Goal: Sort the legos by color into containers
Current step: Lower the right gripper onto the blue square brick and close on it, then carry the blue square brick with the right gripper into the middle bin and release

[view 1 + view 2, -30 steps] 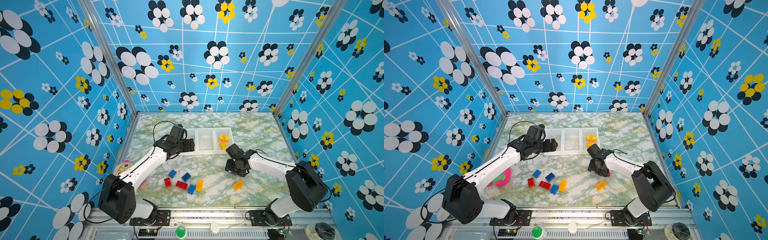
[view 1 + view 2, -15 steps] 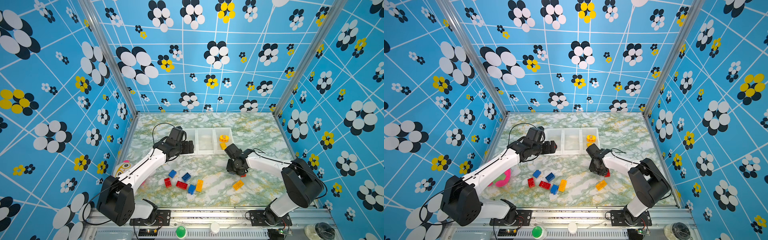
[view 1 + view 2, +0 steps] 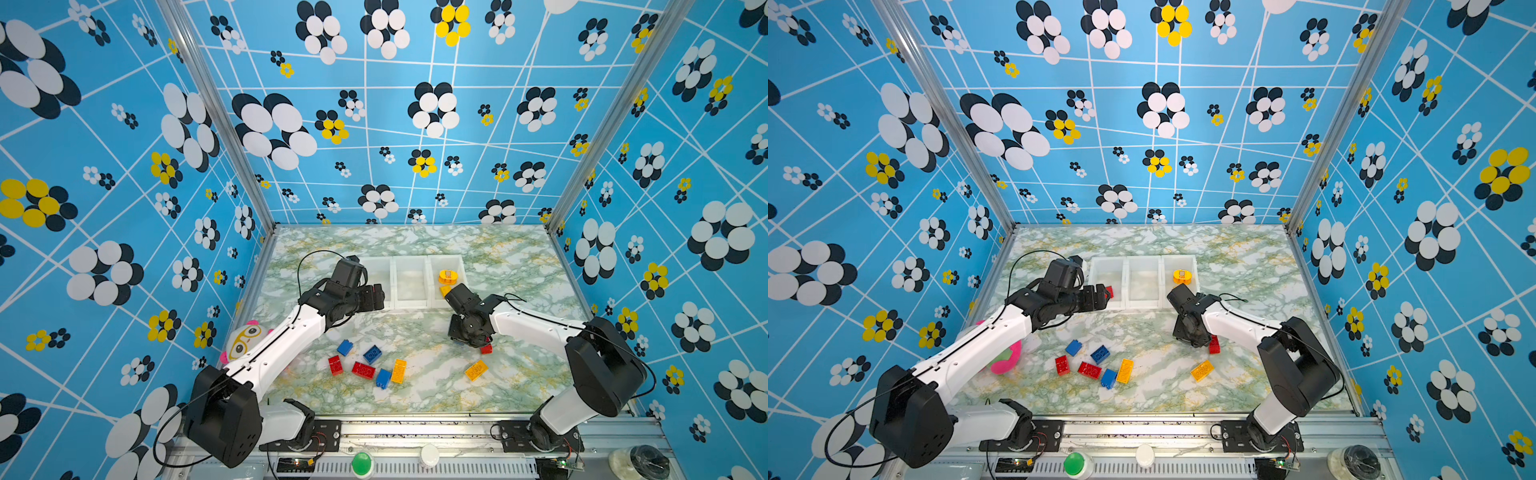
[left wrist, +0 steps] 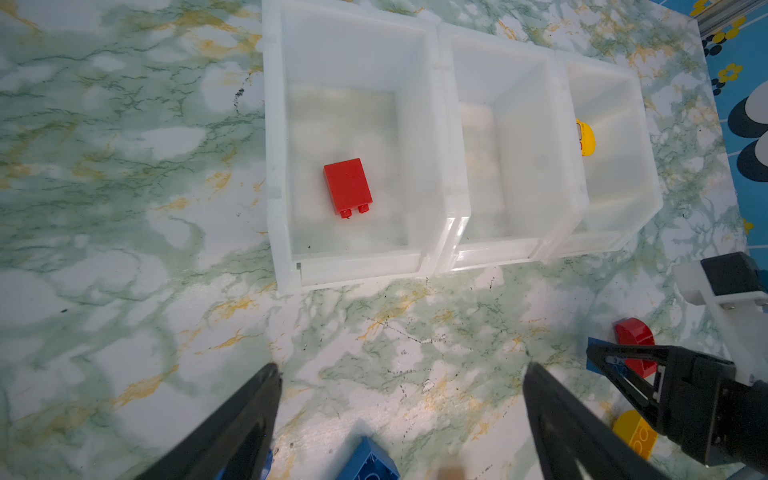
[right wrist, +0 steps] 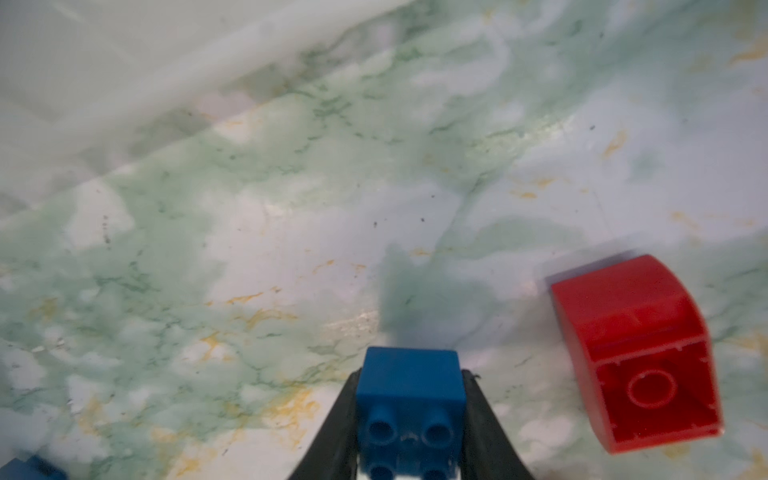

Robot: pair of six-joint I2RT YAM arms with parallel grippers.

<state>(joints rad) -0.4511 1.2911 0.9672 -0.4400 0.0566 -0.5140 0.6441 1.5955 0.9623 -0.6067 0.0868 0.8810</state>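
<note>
Three white containers (image 3: 392, 282) stand in a row at the back. A red brick (image 4: 348, 187) lies in the left one and a rounded yellow piece (image 3: 447, 275) in the right one. My left gripper (image 4: 401, 368) hangs open over the table just in front of the left container, holding nothing. My right gripper (image 5: 410, 376) is shut on a small blue brick (image 5: 409, 390), low over the table. A curved red brick (image 5: 636, 345) lies right beside it. Several loose legos lie mid-table: blue (image 3: 372, 354), red (image 3: 363, 370) and yellow-orange (image 3: 399, 370).
A plush toy with yellow glasses (image 3: 245, 340) lies at the left edge, partly under my left arm. One more yellow-orange brick (image 3: 476, 370) sits alone in front of my right gripper (image 3: 465, 338). Patterned walls enclose the table on three sides.
My right gripper's jaws have closed on the blue brick. My left arm has barely moved and stays open.
</note>
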